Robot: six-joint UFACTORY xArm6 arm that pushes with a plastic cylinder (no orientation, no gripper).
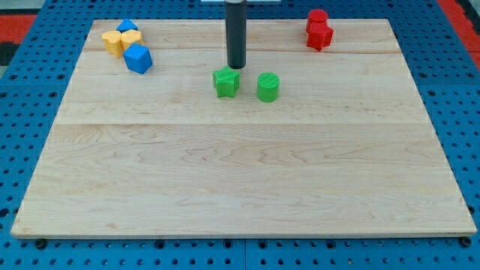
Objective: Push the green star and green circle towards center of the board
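No pincer, my tip (236,66) just above green star (226,82), green circle (268,86) upright beside it.

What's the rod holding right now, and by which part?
Nothing is held; the rod can only push. My tip sits just above the green star in the view, at its top edge; contact cannot be told. The green circle lies apart at the star's right.

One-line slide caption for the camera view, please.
My tip sits just behind the green star, green circle beside it on the wooden board.
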